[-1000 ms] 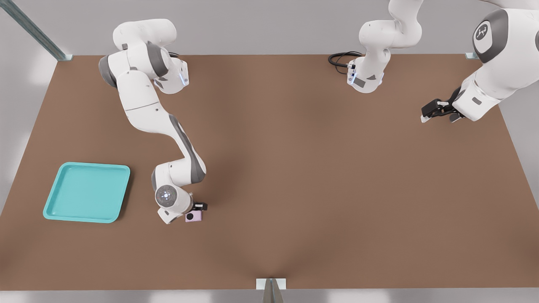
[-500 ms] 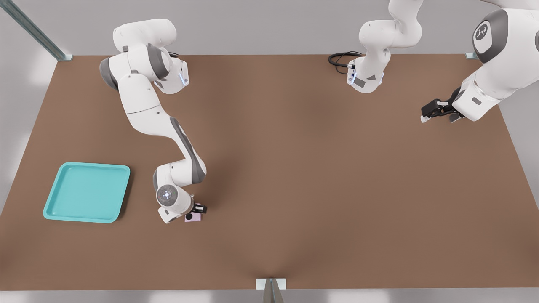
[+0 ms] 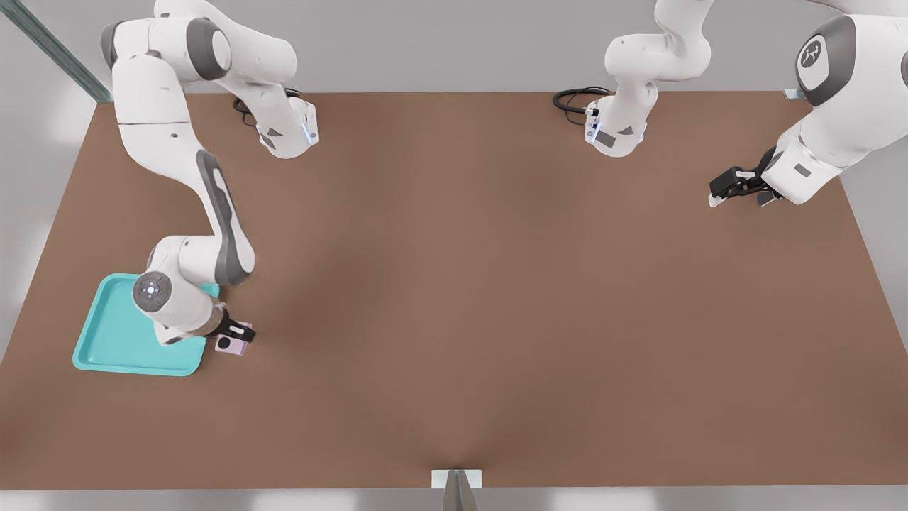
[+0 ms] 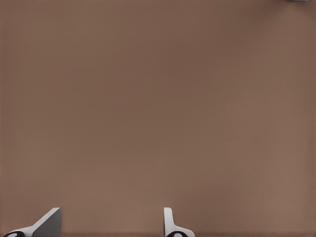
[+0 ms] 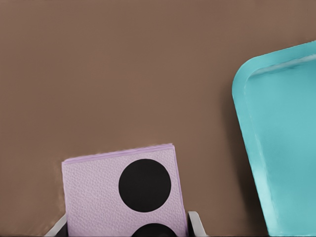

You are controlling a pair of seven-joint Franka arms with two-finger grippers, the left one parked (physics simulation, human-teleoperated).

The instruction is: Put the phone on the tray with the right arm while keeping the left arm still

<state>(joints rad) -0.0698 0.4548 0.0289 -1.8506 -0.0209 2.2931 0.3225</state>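
The phone [image 3: 234, 344] is pinched between the fingers of the gripper [image 3: 236, 339] of the right arm [image 3: 213, 234], lens side up, and in the front view it sits just off the right edge of the tray [image 3: 106, 348], over bare brown table [image 3: 496, 298] rather than over the teal floor. The right wrist view shows the same thing close up: the pink-lilac slab [image 5: 126, 192] fills the space between the two pale fingertips, which press on its opposite edges, so the gripper is closed down to the phone's width and holds nothing else. Whether the phone is lifted clear of the table or skims it cannot be told from these pictures. In that view the tray's rounded corner and raised rim [image 5: 247, 128] lie to one side of the phone, near but apart, with a strip of table between them. The relation that matters is that the tray lies towards the front view's left of the phone, so the carry probably needs to run farther that way, across the near rim, before a release would land the phone inside. The two lenses line up along the axis running back into the gripper.
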